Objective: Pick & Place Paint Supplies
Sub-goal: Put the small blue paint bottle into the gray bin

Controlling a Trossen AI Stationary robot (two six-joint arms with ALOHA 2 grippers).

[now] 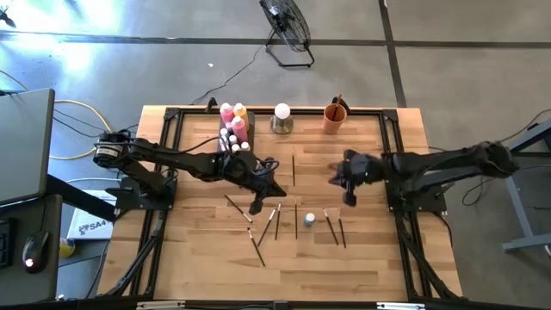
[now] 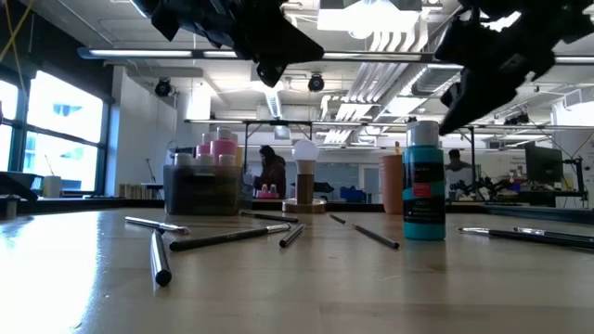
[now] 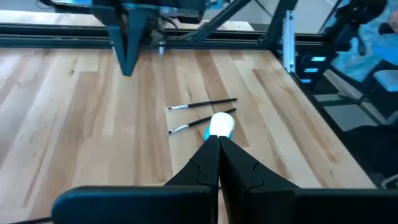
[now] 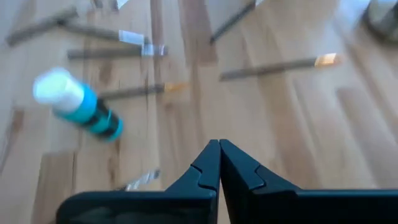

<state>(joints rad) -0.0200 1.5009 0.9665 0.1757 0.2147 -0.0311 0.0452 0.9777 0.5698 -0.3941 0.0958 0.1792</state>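
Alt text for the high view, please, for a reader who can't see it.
Two dark robot arms reach inward over a wooden table, the left gripper and right gripper both shut and empty above scattered paintbrushes and a white-capped teal bottle. Along the far edge: bottle tray, white ball, orange cup.

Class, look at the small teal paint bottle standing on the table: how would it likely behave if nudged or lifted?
The teal bottle stands upright, tall and narrow, so a sideways nudge would probably tip it. Its round body would likely roll afterwards. It looks small, so it is probably light to lift.
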